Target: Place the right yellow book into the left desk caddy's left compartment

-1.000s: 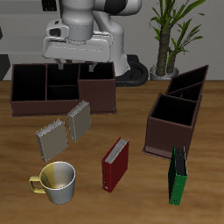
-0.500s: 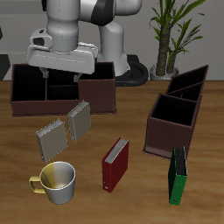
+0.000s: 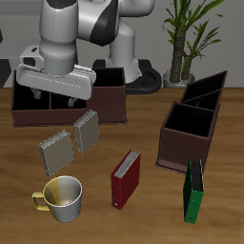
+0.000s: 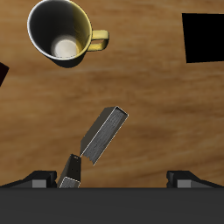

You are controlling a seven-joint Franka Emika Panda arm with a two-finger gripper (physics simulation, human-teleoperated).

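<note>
Gripper (image 3: 52, 99): above the table, over the caddy behind the books; fingers apart, holding nothing.
Right yellow book (image 3: 56, 151): upright near the mug (image 3: 60, 197).
Left desk caddy (image 3: 197, 127): well apart.

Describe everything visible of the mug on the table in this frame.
The mug is pale grey outside, with a yellow handle and a yellowish lining that looks dark in the wrist view. It stands upright and looks empty, on the wooden table near its front edge. Two tan-grey books stand just behind it, a red book beside it. Nothing touches it; the gripper hangs well above.
</note>
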